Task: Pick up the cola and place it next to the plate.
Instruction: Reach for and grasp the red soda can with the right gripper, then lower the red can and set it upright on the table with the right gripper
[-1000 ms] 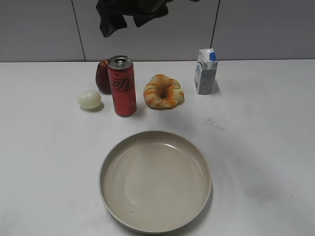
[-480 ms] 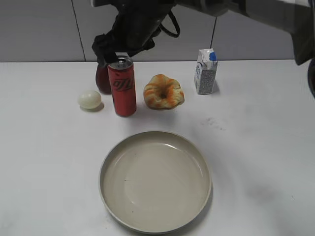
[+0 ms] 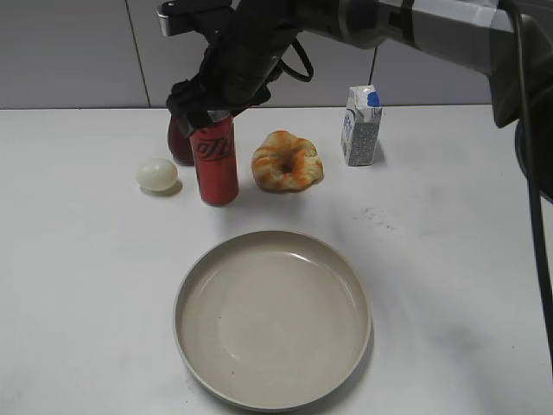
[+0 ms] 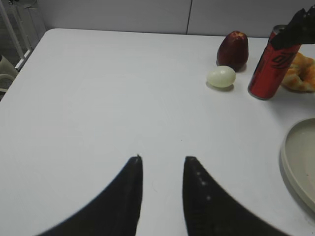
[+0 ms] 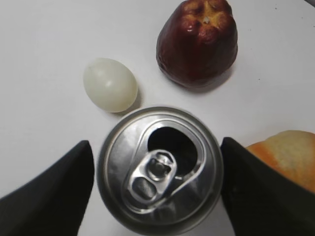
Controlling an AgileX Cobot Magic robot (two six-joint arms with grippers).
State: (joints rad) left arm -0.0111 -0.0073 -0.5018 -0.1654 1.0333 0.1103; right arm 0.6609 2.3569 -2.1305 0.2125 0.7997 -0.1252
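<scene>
The right gripper (image 5: 156, 182) straddled the top of the cola (image 5: 160, 167), one dark finger (image 5: 47, 191) on each side of the silver lid; its jaws stood apart, and a thin gap showed on both sides, so they had not closed on the can. Only the right wrist view showed this, along with the opened mouth and pull tab. From the exterior view the right gripper (image 3: 207, 108) simply covered the can's top, and the cola (image 3: 216, 160) stood upright on the white table (image 3: 449, 259).

Just beside the can lay a pale egg (image 3: 156, 174) on the left, with a dark red fruit (image 3: 180, 143) behind and an orange-streaked bun (image 3: 287, 161) on its right. A small milk carton (image 3: 360, 126) stood farther right, seen only in the exterior view. The plate (image 3: 194, 294) sat nearer the camera, apart from the can.

The left gripper (image 4: 162, 160) hovered over bare table well apart from everything, its two fingers parted and empty. Its view caught the cola (image 4: 270, 66) side on, slightly tilted in frame.
</scene>
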